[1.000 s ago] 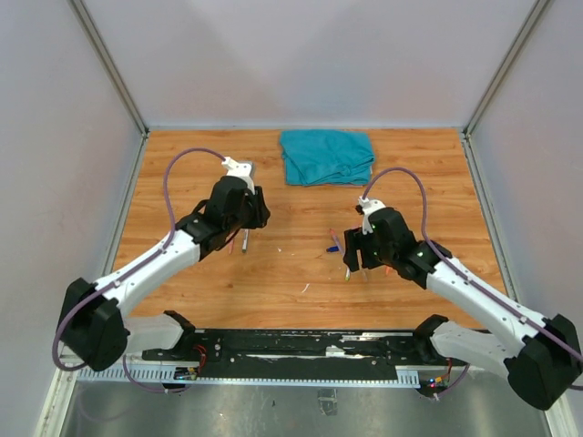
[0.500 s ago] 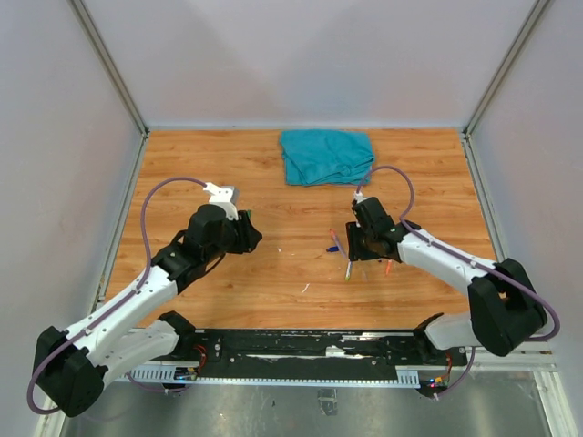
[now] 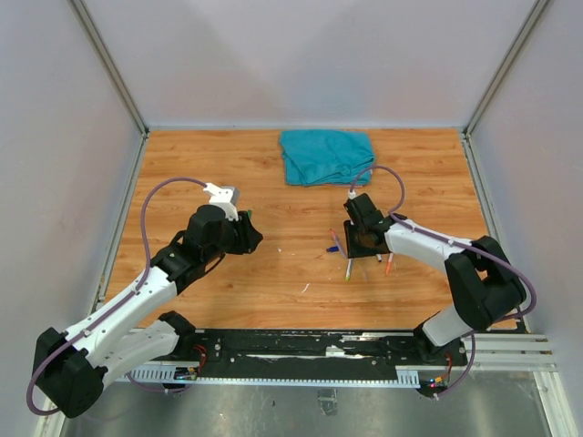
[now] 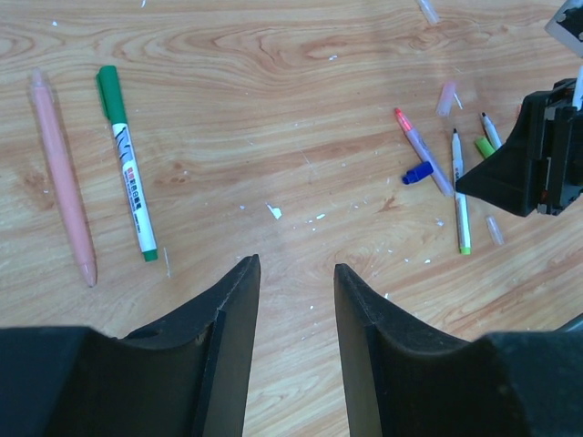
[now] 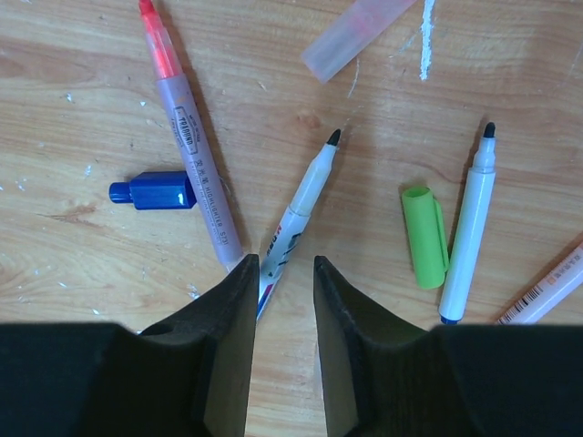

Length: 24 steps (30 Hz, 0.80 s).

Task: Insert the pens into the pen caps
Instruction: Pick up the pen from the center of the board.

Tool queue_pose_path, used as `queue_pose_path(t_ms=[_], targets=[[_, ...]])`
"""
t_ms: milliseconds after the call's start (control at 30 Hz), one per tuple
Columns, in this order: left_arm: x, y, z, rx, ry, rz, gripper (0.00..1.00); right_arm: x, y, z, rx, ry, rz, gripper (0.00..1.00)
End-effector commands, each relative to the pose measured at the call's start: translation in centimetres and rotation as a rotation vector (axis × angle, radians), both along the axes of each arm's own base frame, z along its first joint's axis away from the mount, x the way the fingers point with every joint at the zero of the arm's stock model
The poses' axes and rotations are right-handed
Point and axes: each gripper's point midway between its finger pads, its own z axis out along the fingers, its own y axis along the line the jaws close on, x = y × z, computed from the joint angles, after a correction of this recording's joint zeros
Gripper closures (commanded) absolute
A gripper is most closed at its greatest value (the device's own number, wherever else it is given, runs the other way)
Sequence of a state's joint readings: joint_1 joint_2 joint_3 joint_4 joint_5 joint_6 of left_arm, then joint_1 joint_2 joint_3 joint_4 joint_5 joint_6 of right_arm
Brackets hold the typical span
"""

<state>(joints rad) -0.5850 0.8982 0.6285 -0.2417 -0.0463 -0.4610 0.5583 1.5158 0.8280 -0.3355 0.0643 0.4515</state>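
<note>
Several pens lie loose on the wood. My right gripper (image 5: pixel 284 262) hangs low over a white black-tipped pen (image 5: pixel 308 191), whose rear end runs under the left finger (image 5: pixel 235 309). The jaws stand narrowly apart and are not clamped on it. Around it lie a purple highlighter (image 5: pixel 189 146), a blue cap (image 5: pixel 155 192), a green cap (image 5: pixel 424 235), a second white pen (image 5: pixel 472 223) and a pink cap (image 5: pixel 357 36). My left gripper (image 4: pixel 296 264) is open over bare wood, with a pink pen (image 4: pixel 62 177) and a green-capped pen (image 4: pixel 127 164) to its left.
A folded teal cloth (image 3: pixel 326 155) lies at the back of the table. An orange pen (image 3: pixel 389 265) lies just right of the right gripper (image 3: pixel 357 244). White walls enclose the table on three sides. The left gripper (image 3: pixel 246 235) is apart from the pen cluster.
The right gripper has come down over the pen cluster and its jaws have narrowed a lot. The left arm drew back at first, then held still.
</note>
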Motion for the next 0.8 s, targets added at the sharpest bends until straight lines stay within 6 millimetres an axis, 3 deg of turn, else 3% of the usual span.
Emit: queue_pose_path(t_ms=[0, 167, 267, 433, 567, 767], targets=[[-0.1, -0.6, 0.5, -0.022, -0.007, -0.022, 0.57, 1.0, -0.4, 0.0, -0.021, -0.004, -0.032, 0.69], [0.1, -0.8, 0.5, -0.024, -0.002, -0.028, 0.57, 0.7, -0.7, -1.1, -0.046, 0.033, -0.029, 0.72], [0.2, -1.2, 0.7, -0.03, 0.0, -0.038, 0.57, 0.3, -0.7, -1.7, -0.054, 0.054, -0.022, 0.81], [0.3, -1.7, 0.9, -0.049, -0.001, -0.053, 0.57, 0.2, -0.7, -1.2, -0.04, 0.043, -0.026, 0.89], [0.1, -2.3, 1.2, -0.081, -0.004, -0.078, 0.56, 0.5, -0.5, 0.8, 0.004, -0.013, -0.039, 0.94], [-0.5, -3.7, 2.5, -0.181, -0.04, -0.135, 0.52, 0.9, -0.4, 5.3, 0.105, -0.165, -0.056, 0.99]])
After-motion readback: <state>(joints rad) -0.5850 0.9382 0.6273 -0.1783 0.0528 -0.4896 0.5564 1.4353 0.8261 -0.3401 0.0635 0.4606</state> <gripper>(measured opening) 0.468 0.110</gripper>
